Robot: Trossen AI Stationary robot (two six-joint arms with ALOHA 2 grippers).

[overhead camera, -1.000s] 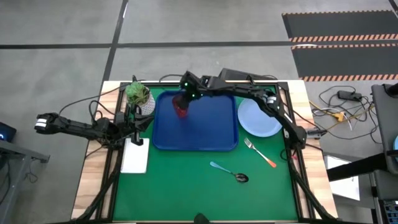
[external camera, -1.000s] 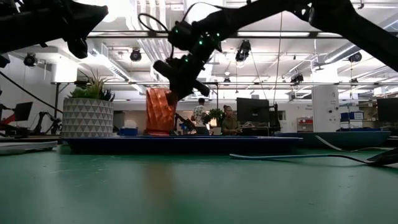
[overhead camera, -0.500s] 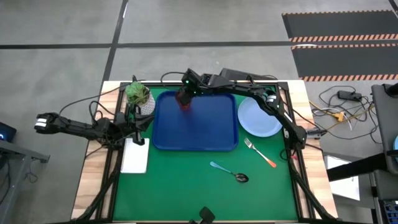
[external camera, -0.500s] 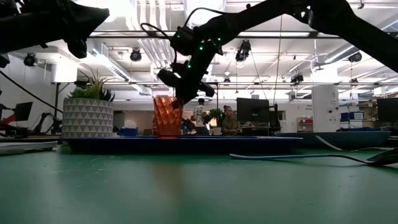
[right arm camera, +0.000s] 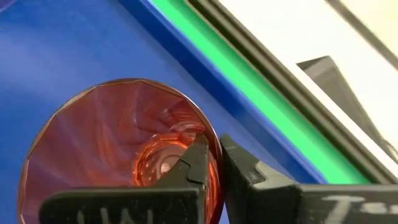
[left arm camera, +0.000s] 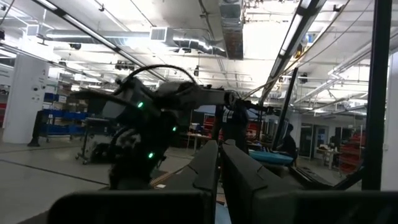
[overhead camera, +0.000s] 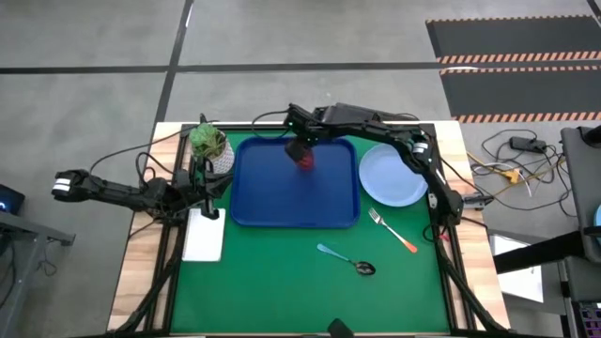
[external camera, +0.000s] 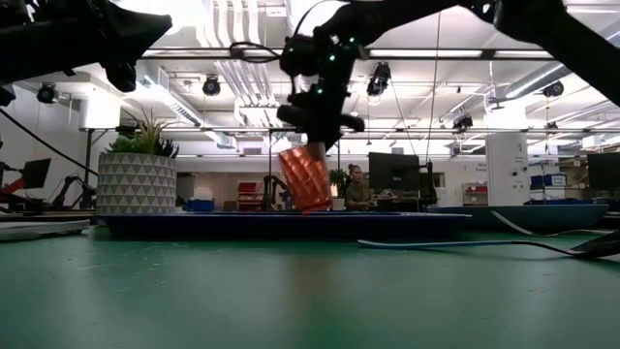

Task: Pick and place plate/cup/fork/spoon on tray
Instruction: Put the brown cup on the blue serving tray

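Reddish-brown cup [overhead camera: 304, 158], dark-blue tray [overhead camera: 282, 192], light-blue plate [overhead camera: 392, 178] (green mat [overhead camera: 282, 272] beneath), orange-handled fork [overhead camera: 394, 232].

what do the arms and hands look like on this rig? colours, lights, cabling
Both arms are dark, slim and multi-jointed. The right hand has two black, angular, wedge-shaped fingers, with green indicator lights on the wrist above it. The left hand has matching dark fingers; that arm ends in a white-marked section at the table's outer side. Black cables trail along both arms.
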